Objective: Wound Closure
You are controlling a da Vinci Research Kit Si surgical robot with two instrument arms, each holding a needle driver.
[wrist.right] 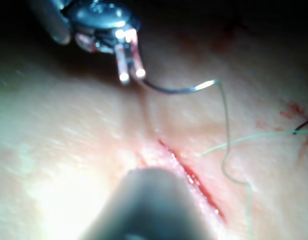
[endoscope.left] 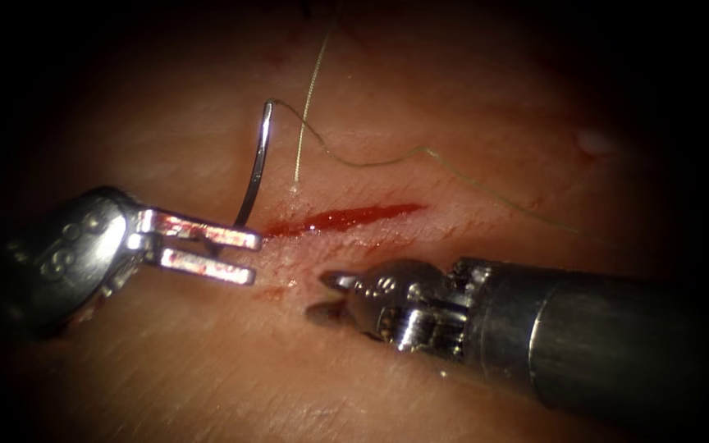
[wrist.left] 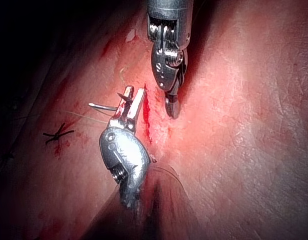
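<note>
Your left tool (endoscope.left: 244, 254) grips the needle (endoscope.left: 256, 164) near its tip end, clear of the tissue (endoscope.left: 166, 377), its curve rising away from the cut (endoscope.left: 342, 218). Your right tool (endoscope.left: 330, 280), holding nothing with jaws closed, sits just below the cut.

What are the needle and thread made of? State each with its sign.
Needle: looks like polished steel, thin and curved, glinting along its length; held near one end by the left claw, clear of the tissue. Thread: pale, fine filament, likely synthetic, though that is uncertain; it trails from the needle's far end.

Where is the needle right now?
In the endoscope view the needle rises from the left tool, gripped near its pointed end, just past the left end of the cut. It is free of the tissue, with thread trailing right.
</note>
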